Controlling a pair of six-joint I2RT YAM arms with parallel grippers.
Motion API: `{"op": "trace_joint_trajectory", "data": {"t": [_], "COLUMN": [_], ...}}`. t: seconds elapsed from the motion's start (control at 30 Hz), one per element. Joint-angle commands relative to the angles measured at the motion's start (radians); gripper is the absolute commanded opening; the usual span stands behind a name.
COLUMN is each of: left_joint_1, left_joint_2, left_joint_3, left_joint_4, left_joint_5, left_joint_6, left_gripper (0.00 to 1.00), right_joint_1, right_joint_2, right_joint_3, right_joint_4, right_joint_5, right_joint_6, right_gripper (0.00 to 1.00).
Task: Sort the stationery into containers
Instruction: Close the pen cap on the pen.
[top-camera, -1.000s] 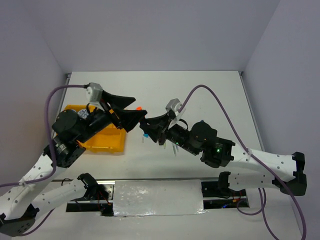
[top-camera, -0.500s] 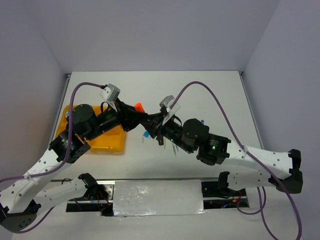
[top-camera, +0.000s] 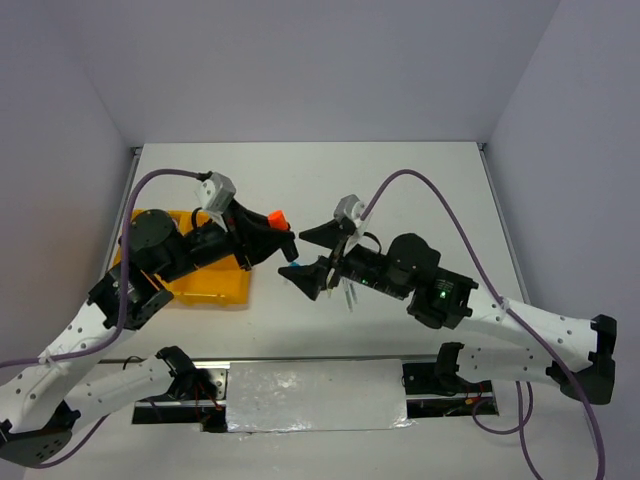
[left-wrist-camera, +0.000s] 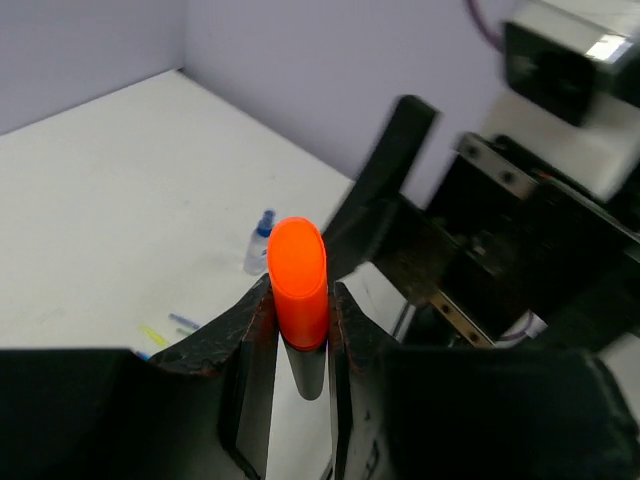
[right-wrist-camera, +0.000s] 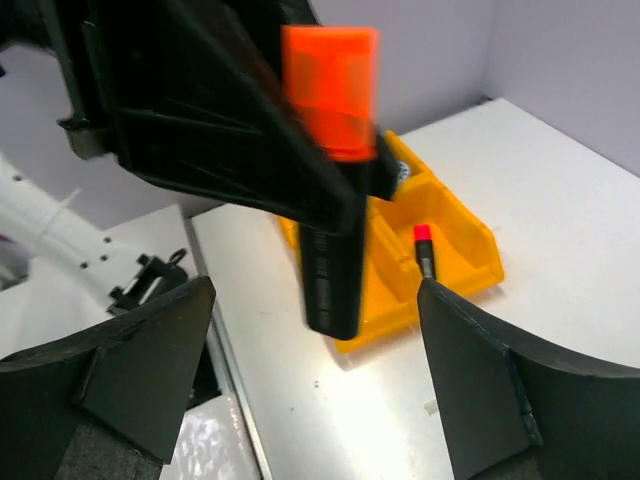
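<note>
Nearest me, over the middle of the worktop, the left gripper is clamped on an orange-capped marker, whose cap sticks out past the fingers. The right gripper faces it close by, jaws wide apart and gripping nothing. Only the right wrist view shows the marker's black body and, behind it, a red-capped marker lying in the yellow tray. The left wrist view shows a blue-capped bottle and thin pens on the surface beyond. From above, the left arm hides much of the tray. The worktop is white, the walls pale lilac.
</note>
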Motion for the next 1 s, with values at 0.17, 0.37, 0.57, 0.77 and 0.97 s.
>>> {"op": "trace_joint_trajectory", "data": {"t": [0.17, 0.37, 0.57, 0.77, 0.97], "left_joint_1": [-0.001, -0.001, -0.001, -0.001, -0.001], "left_joint_2": [-0.087, -0.064, -0.044, -0.03, -0.029], "left_joint_3": [-0.053, -0.039, -0.031, -0.039, -0.008], "left_joint_4": [0.28, 0.31, 0.273, 0.256, 0.219], "left_joint_5": [0.441, 0.536, 0.51, 0.48, 0.403], "left_joint_6": [0.014, -0.019, -0.002, -0.003, 0.006], "left_gripper": [0.0, 0.0, 0.0, 0.0, 0.04], "right_joint_1": [-0.181, -0.185, -0.185, -0.185, -0.184], "right_joint_2": [-0.109, -0.081, -0.046, -0.02, -0.006], "right_joint_3": [-0.058, -0.002, 0.024, 0.054, 0.038], "right_joint_4": [0.139, 0.125, 0.159, 0.162, 0.174], "right_joint_5": [-0.694, -0.722, -0.711, -0.693, -0.695], "right_joint_6": [0.144, 0.154, 0.164, 0.154, 0.149], "right_gripper": [0.89, 0.82, 0.72, 0.46, 0.02]}}
